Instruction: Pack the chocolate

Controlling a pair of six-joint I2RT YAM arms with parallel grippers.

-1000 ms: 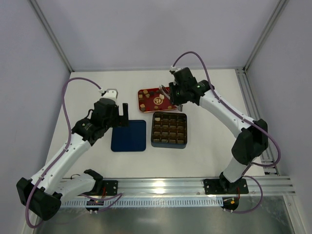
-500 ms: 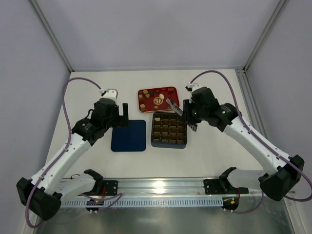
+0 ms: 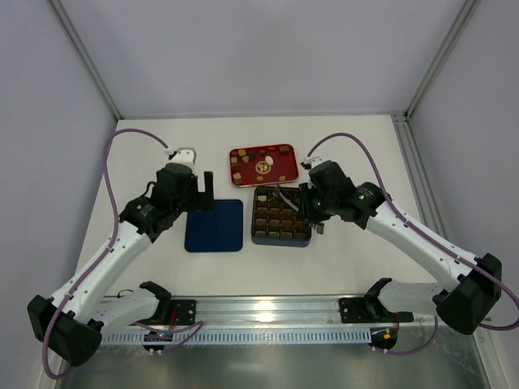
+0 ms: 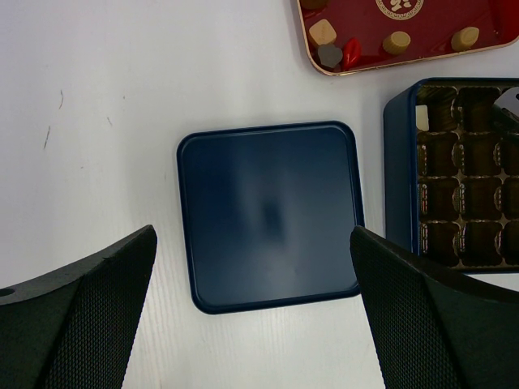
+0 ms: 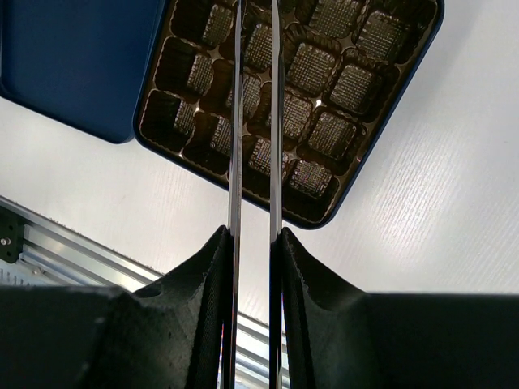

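Small tan and brown chocolate pieces [image 3: 236, 161] lie in the red tray [image 3: 247, 151]; they also show in the left wrist view [image 4: 322, 32]. The dark gridded box [image 3: 254, 217] holds one whitish piece [image 4: 422, 117] in a far-left cell. My right gripper [image 3: 312, 212] is shut on metal tongs [image 5: 236, 121] whose blades reach over the box [image 5: 328, 134]. Their tips run out of the right wrist view, so I cannot tell whether they hold a piece. My left gripper [image 3: 201, 194] is open and empty above the blue lid [image 4: 272, 215].
The blue lid [image 3: 215, 225] lies flat just left of the box, nearly touching it. The red tray [image 4: 365, 24] sits right behind the box. An aluminium rail [image 3: 268, 312] runs along the near edge.
My right arm has swung from over the red tray toward me, and the tongs are now over the box. The left arm has not moved.
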